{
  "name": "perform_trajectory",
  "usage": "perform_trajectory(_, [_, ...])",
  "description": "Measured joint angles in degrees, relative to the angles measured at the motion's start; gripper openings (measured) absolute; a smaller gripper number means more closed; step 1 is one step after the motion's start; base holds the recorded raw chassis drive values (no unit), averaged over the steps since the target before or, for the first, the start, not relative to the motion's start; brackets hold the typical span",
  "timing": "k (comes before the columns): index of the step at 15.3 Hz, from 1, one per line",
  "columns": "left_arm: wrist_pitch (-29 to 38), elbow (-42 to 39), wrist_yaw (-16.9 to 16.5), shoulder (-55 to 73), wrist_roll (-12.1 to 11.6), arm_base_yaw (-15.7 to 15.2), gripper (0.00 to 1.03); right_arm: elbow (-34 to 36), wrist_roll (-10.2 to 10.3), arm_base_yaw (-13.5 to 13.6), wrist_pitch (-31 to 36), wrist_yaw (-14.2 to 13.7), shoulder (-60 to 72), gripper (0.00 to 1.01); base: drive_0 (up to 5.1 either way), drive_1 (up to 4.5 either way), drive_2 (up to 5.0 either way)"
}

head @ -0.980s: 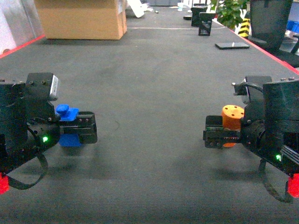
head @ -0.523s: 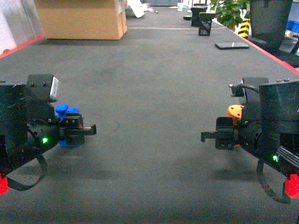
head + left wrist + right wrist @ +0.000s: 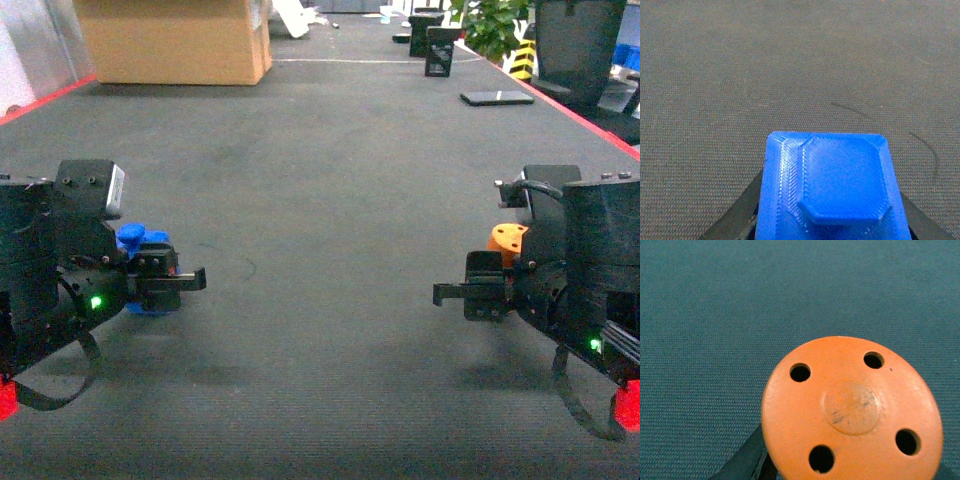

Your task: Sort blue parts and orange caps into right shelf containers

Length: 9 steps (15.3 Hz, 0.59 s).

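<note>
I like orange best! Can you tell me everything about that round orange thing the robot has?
The orange cap is a round, matte plastic piece. Its flat face fills the right wrist view, showing four small holes around a raised, slightly scuffed centre disc. The right claw grips it from both sides, dark fingers showing at its lower edge. In the head view it peeks out tilted, held over the dark table top.

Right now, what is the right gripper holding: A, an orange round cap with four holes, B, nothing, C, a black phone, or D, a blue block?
A: the right wrist view shows the orange cap, a disc with four holes, filling the space between the jaws of the right gripper, and the head view shows orange at that gripper.
</note>
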State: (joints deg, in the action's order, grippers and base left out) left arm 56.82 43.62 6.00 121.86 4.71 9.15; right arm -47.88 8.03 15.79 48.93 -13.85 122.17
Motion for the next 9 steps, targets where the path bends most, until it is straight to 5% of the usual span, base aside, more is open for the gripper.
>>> perform_trajectory(5, [6.3,-6.1,1.9,-10.0,1.5,-0.3,0.42,10.0,-0.6,-0.1,8.6,-1.2,-10.2,0.44,0.0,0.00,0.0])
perform_trajectory(9, [13.1,-14.5,4.9,-23.0,-1.8,-0.1,0.42,22.5,-1.9,0.2,12.0,-2.8,-25.3,0.44,0.0,0.00,0.0])
